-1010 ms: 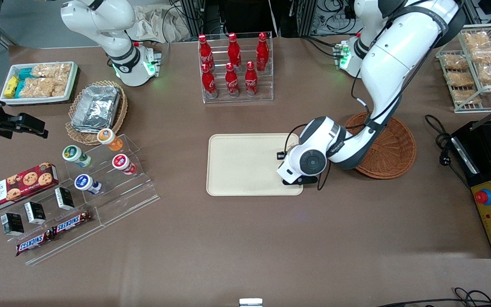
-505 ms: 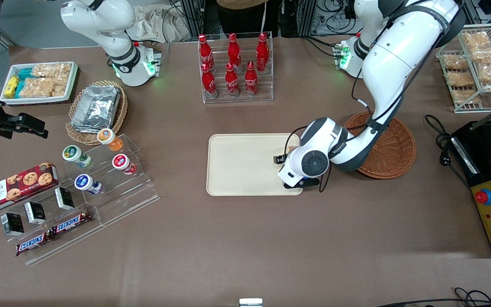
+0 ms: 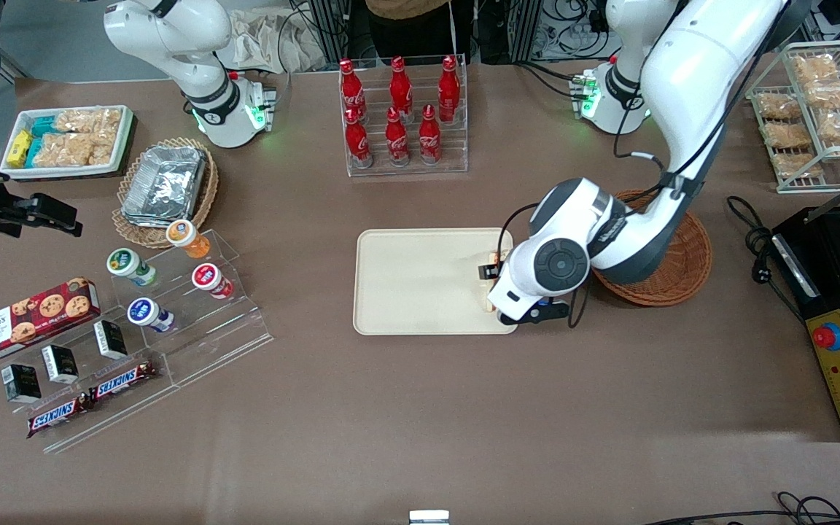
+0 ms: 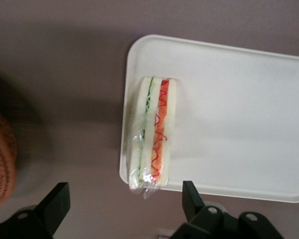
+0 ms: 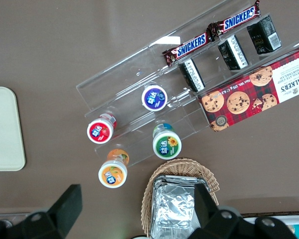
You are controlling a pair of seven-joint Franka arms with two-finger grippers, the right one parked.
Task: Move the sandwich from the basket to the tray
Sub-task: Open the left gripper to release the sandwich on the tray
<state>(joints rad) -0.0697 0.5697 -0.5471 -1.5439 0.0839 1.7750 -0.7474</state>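
The sandwich (image 4: 154,134), a pale wedge wrapped in clear film with green and red-orange filling lines, lies on the cream tray (image 4: 239,119) along one short edge, its wrapped tip hanging over the rim. My left gripper (image 4: 123,201) hovers above it, open, with nothing between its black fingers (image 4: 192,199). In the front view the gripper (image 3: 494,283) sits over the tray (image 3: 413,281) at the end nearest the reddish-brown basket (image 3: 675,255), and the wrist hides most of the sandwich. The basket's visible part holds nothing.
A clear rack of red cola bottles (image 3: 402,117) stands farther from the front camera than the tray. An acrylic stand with yoghurt cups (image 3: 172,292) and a tan basket of foil containers (image 3: 165,186) lie toward the parked arm's end. A black appliance (image 3: 839,313) sits beside the basket.
The left wrist has risen and shifted slightly toward the basket. The sandwich stays lying on the tray's edge.
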